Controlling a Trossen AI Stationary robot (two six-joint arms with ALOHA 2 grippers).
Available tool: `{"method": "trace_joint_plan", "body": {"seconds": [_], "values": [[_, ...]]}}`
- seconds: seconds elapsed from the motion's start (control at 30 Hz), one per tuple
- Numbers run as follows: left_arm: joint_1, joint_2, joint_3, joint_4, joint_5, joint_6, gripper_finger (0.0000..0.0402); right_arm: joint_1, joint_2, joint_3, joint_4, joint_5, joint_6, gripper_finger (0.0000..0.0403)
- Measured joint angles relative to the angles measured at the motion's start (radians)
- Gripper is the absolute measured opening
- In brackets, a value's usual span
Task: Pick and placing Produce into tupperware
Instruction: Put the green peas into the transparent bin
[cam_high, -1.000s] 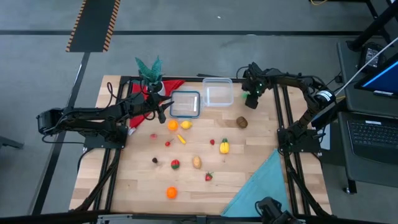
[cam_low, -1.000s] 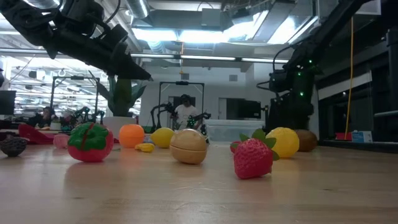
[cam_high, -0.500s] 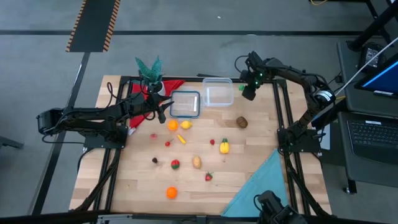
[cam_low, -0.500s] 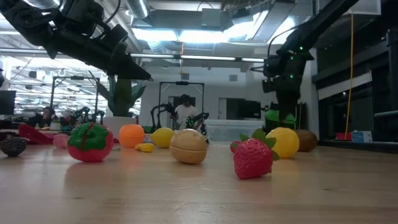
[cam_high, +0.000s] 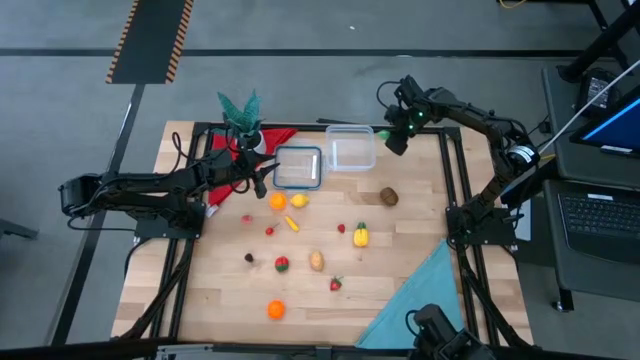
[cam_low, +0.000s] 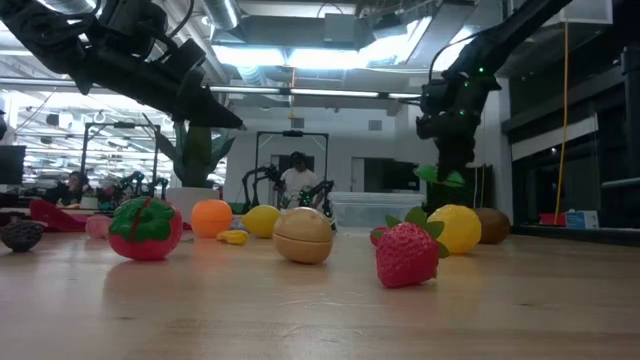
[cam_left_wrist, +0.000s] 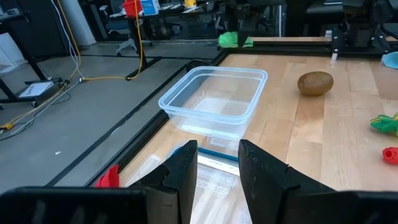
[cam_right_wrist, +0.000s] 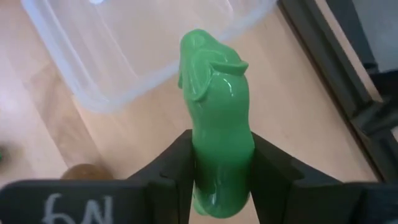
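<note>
The right gripper (cam_right_wrist: 221, 171), upper right beside the tub (cam_high: 350, 148), pinches a green vegetable (cam_right_wrist: 217, 124); the left gripper (cam_left_wrist: 217, 168) hangs slightly parted, empty.

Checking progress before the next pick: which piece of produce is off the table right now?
The green vegetable, clamped in the right gripper beside the empty tupperware. Every other piece, such as the brown kiwi and the two oranges, still lies on the wood.
</note>
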Motion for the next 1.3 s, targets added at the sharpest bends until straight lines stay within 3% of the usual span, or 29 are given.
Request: {"method": "trace_joint_plan", "body": {"seconds": [0.23,0.53,0.9,1.17,1.3], "values": [[0.000,0.000,0.000,0.000,0.000,0.000,0.0110,0.000,-0.083,0.000,0.009,-0.014,0.000,0.0118],[0.000,0.000,0.000,0.000,0.000,-0.003,0.0110,0.016,-0.395,-0.072,0.118,-0.038,0.068,0.0119],[0.000,0.000,0.000,0.000,0.000,-0.003,0.0110,0.183,-0.713,-0.533,0.666,-0.071,0.205,0.0119],[0.000,0.000,0.000,0.000,0.000,-0.002,0.0110,0.290,-0.752,-0.796,1.173,-0.070,0.313,0.0126],[0.000,0.000,0.000,0.000,0.000,-0.001,0.0110,0.315,-0.753,-0.844,1.253,-0.070,0.346,0.0127]]}}
